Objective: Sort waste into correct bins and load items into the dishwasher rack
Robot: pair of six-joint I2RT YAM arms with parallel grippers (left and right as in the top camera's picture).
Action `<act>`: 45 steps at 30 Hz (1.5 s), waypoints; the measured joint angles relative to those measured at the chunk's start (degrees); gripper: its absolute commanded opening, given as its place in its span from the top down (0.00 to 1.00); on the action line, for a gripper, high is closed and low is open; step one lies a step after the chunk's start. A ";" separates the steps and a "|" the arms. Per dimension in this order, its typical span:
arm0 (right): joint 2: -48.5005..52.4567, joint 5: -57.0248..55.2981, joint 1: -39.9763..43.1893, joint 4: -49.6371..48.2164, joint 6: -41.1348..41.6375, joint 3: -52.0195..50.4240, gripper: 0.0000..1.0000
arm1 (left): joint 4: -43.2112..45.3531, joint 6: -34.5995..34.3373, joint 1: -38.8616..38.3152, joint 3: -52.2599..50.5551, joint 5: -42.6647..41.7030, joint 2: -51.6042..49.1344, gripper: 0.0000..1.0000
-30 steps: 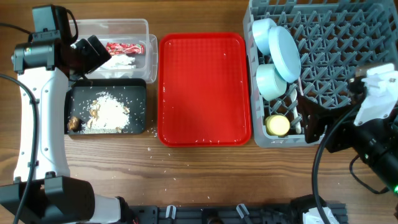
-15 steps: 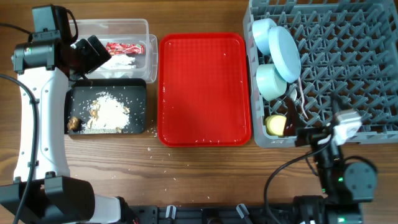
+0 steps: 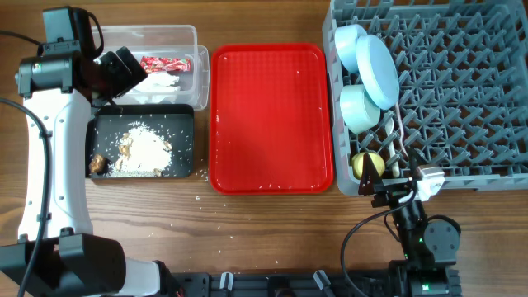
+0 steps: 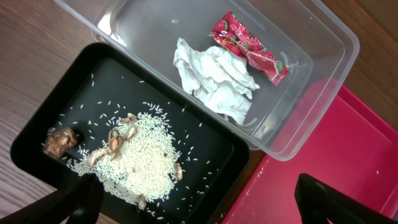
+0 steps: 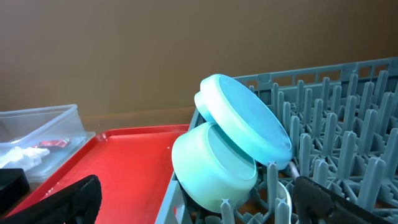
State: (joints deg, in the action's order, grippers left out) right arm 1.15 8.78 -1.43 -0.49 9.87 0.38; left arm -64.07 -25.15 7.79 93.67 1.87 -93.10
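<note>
The red wrapper point(image 4: 249, 48) and white tissue point(image 4: 214, 78) lie in the clear bin point(image 4: 323, 93). Rice with brown lumps point(image 4: 140, 158) lies in the black bin point(image 4: 37, 134). My left gripper point(image 4: 199, 205) hangs open and empty above both bins. The grey dishwasher rack point(image 3: 462, 82) holds two pale bowls point(image 3: 359, 107), the blue plate point(image 3: 381, 70), the yellow cup point(image 3: 363, 165) and white cutlery point(image 3: 394, 161) at its left side. My right gripper point(image 3: 378, 177) is open and empty at the rack's front left corner, partly covering the cup. It faces a bowl point(image 5: 214, 165) and the plate point(image 5: 249, 121).
The flat red tray point(image 3: 272, 115) lies between the bins and the rack, with a few stray grains on it. Loose rice grains point(image 3: 216, 219) dot the wood in front of the tray. The right arm is folded low at the table's front edge.
The right arm has drawn back from the rack's right side to the front edge, folding down near the rack's front left corner. The left arm has not moved.
</note>
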 measured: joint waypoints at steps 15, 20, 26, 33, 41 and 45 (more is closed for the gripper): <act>0.00 0.00 0.00 0.00 0.00 0.00 0.00 | 0.22 0.59 0.11 0.00 0.26 0.00 0.00; -0.04 0.00 0.00 0.00 0.00 0.00 0.00 | 14.97 13.70 -1.01 -3.48 -13.33 1.99 0.00; -0.26 0.00 0.00 0.00 0.02 0.00 0.00 | 38.36 20.24 -4.92 -26.67 -18.86 18.25 0.00; -0.42 0.00 0.00 0.00 0.07 0.00 0.00 | 58.25 21.09 -4.90 -68.02 -19.67 52.37 0.00; -0.48 0.02 0.00 0.02 0.22 0.00 0.00 | 59.43 21.31 -4.90 -89.24 -19.26 80.63 0.00; -0.48 0.02 0.00 0.00 0.22 0.00 0.00 | 59.65 21.42 -4.90 -92.08 -18.45 87.19 0.00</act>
State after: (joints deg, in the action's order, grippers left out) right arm 0.67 8.80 -1.43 -0.49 10.09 0.38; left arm -4.43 -3.73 2.90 1.58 -16.58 -5.91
